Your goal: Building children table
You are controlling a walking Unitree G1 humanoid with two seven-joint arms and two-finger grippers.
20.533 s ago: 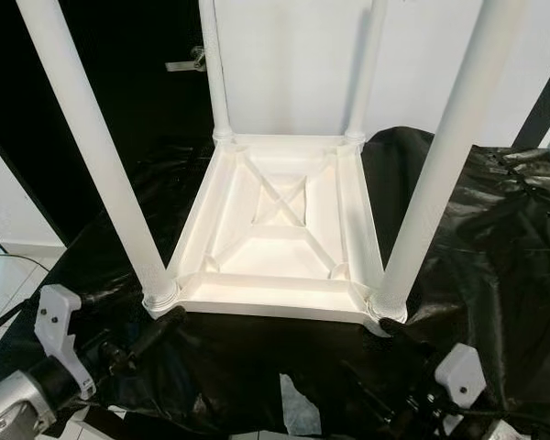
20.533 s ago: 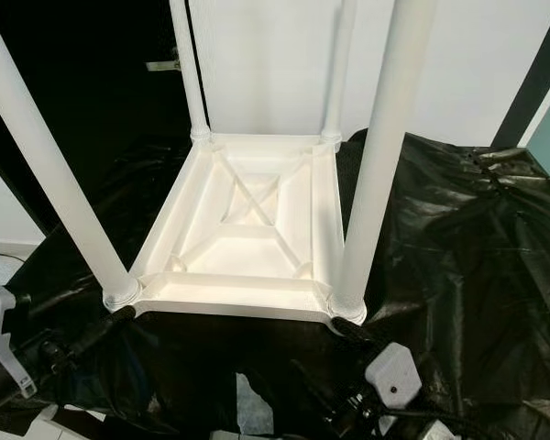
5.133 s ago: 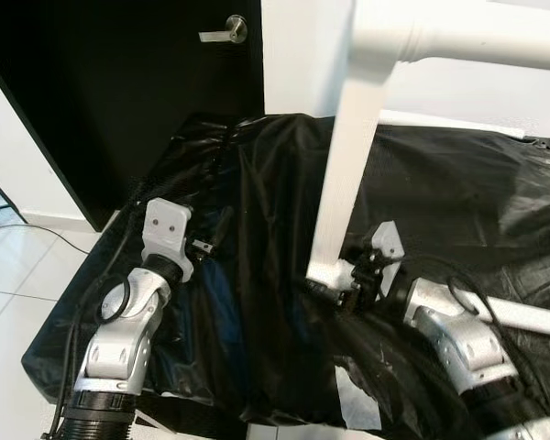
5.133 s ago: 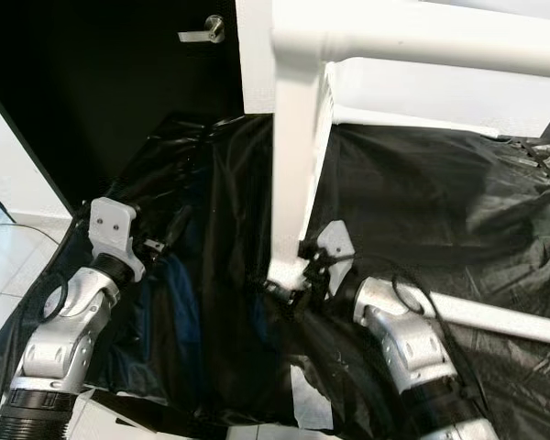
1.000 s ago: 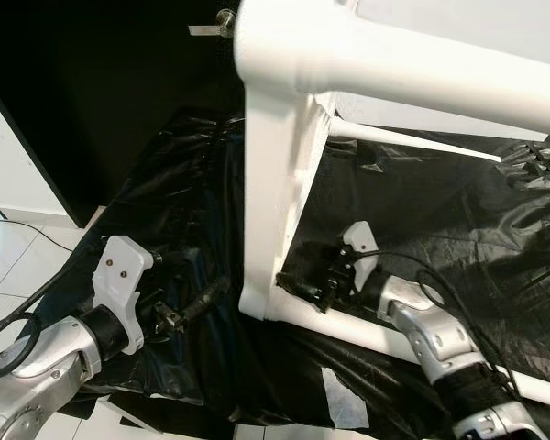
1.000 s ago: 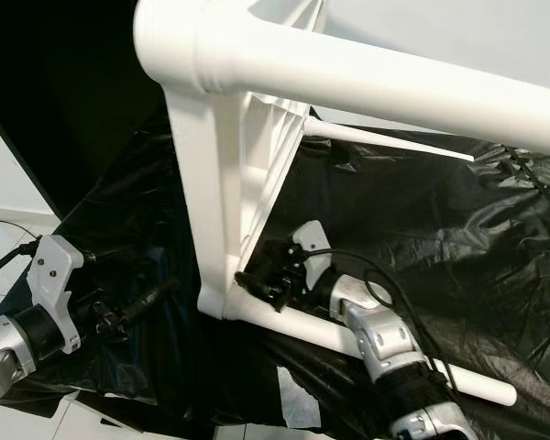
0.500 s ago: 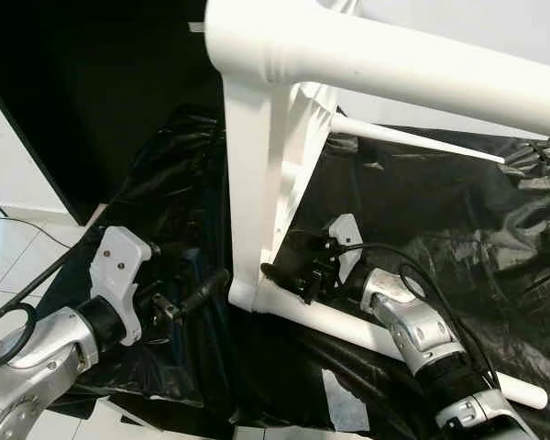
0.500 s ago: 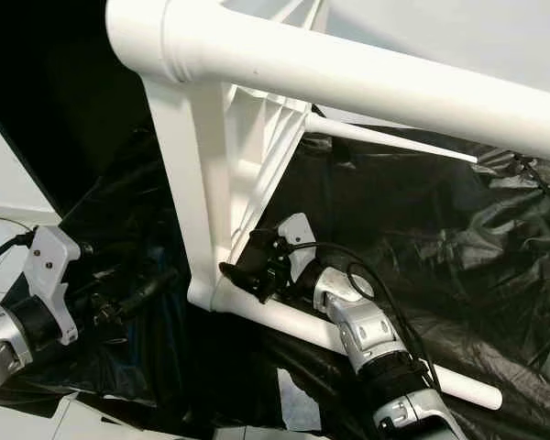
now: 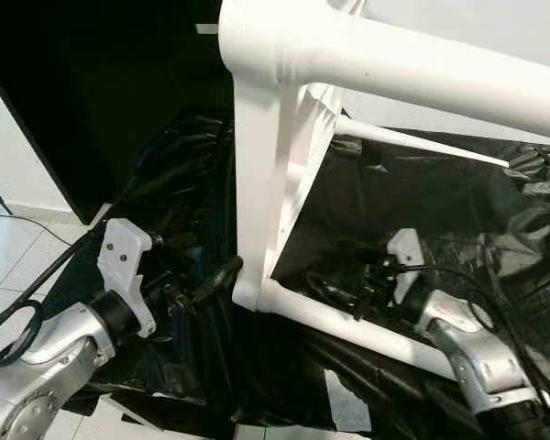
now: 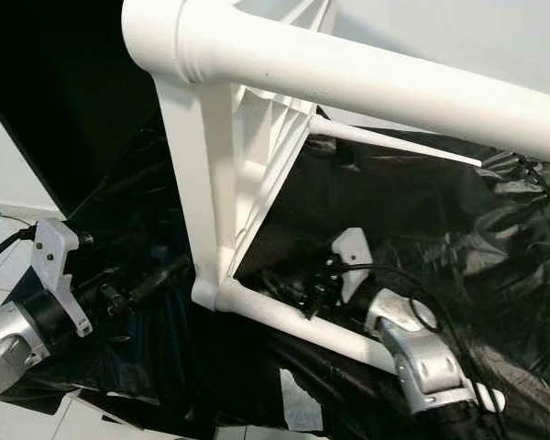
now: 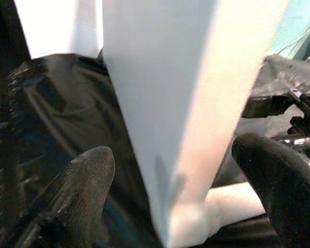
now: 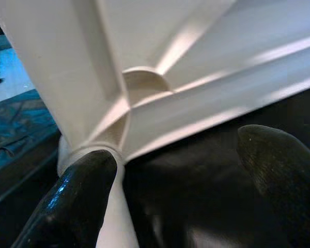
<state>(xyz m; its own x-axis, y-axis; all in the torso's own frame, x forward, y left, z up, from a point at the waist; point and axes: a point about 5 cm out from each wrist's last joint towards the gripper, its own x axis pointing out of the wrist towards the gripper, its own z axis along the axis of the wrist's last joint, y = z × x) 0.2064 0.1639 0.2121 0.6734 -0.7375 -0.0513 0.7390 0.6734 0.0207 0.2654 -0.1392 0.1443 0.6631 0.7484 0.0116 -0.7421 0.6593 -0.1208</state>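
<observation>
The white children's table (image 9: 261,183) lies tipped on its side on a black plastic sheet (image 9: 440,211). Its tabletop stands on edge. One leg (image 9: 348,325) rests along the sheet and another leg (image 9: 422,73) runs across the top of the head views. My left gripper (image 9: 222,275) is open at the tabletop's lower corner, from the outer side. In the left wrist view the tabletop's edge (image 11: 160,103) stands ahead between the fingers (image 11: 88,181). My right gripper (image 9: 337,290) is open just above the lower leg, on the underside. Its wrist view faces the leg socket (image 12: 144,82).
A third leg (image 9: 422,145) sticks out over the sheet at the back. A dark door (image 9: 92,92) stands behind on the left. White floor tiles (image 9: 18,266) with a cable lie at the left. A bare patch of floor (image 9: 348,412) shows through the sheet near me.
My right gripper has drawn back to the right, away from the table's lower corner. The left gripper has edged closer to that corner. The table has shifted slightly right.
</observation>
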